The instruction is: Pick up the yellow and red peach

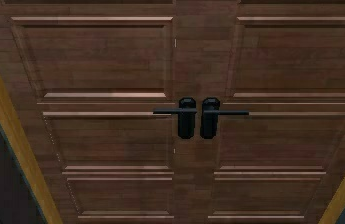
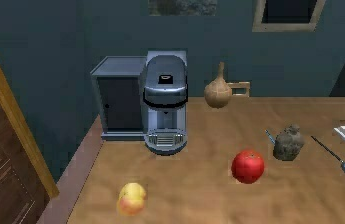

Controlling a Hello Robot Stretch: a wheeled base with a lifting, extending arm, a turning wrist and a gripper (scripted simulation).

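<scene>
Forward view: robot is facing a pair of brown panelled doors [image 1: 100,60] at close range, their dark handles [image 1: 198,117] sitting dead centre.

Arm side view: a wooden tabletop [image 2: 200,195] is stretching out across the frame. The yellow and red peach [image 2: 132,197] is sitting low in the picture and left of middle, close to the tabletop's left edge, with bare wood all round it. A red round fruit [image 2: 247,166] is lying well apart from it, to the right and a little farther out. Farther out again a grey coffee machine [image 2: 164,105] is standing with a dark box [image 2: 115,98] just beside it on the left; a tan vase [image 2: 217,90] is standing against the wall, and a dark grey lump [image 2: 288,143] and a spoon [image 2: 335,158] are lying toward the right edge.

State of the jaws — cannot tell.

Judgement: the relation that is counting here is sideways offset. The arm's reach line is running up just right of this view's middle, and the peach is lying left of that line and near in, so the base is probably needing to line up before a short reach — with the doors leaving little room ahead. The peach is looking round, so no long axis is mattering for the grasp.
</scene>
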